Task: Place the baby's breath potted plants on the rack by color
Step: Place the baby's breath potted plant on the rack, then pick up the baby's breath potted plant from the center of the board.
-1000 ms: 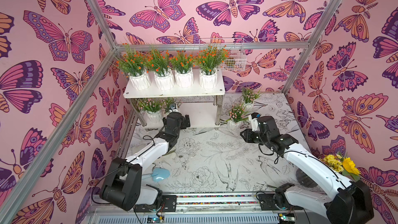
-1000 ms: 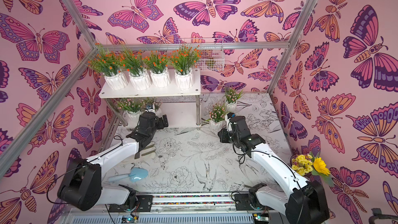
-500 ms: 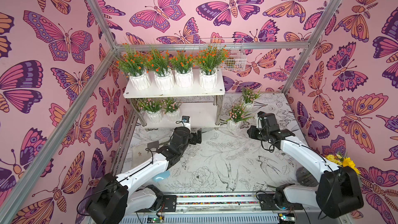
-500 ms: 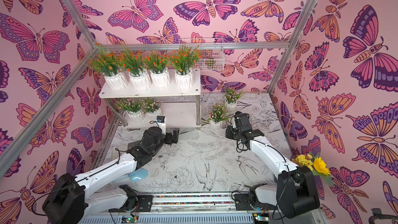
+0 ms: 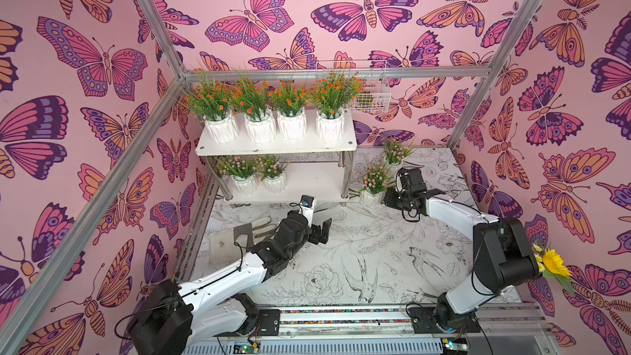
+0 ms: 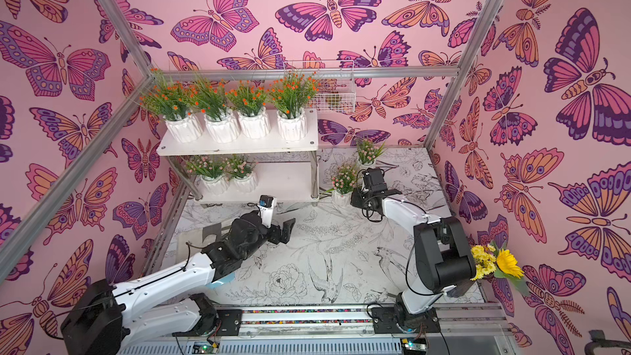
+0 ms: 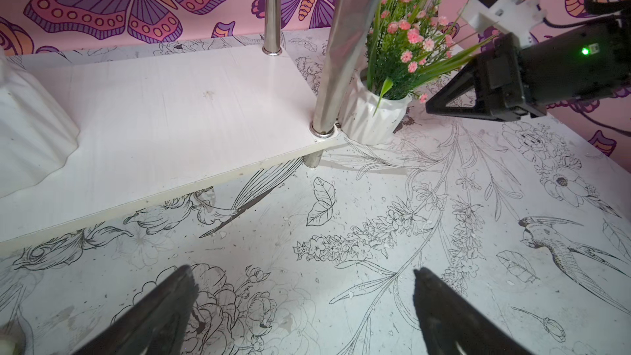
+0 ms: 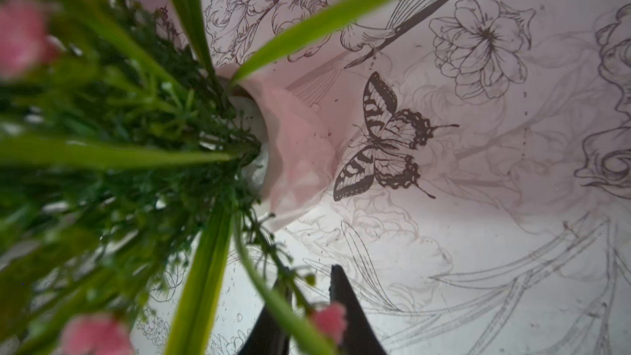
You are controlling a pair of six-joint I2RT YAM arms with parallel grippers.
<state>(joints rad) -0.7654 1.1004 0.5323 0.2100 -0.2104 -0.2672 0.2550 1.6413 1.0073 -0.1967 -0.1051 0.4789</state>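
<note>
Mid-frame in a top view, the left gripper [image 5: 321, 232] gapes wide, empty. The right gripper [image 8: 309, 278], nearly closed, is empty beside the pink-flowered plant in its white ribbed pot [image 5: 374, 181].

- No text, label, brand or number can be read in any view.
- A blue patch [image 5: 306, 200] sits on the left wrist camera [image 5: 309, 212]. It is too small to tell whether it bears writing.
</note>
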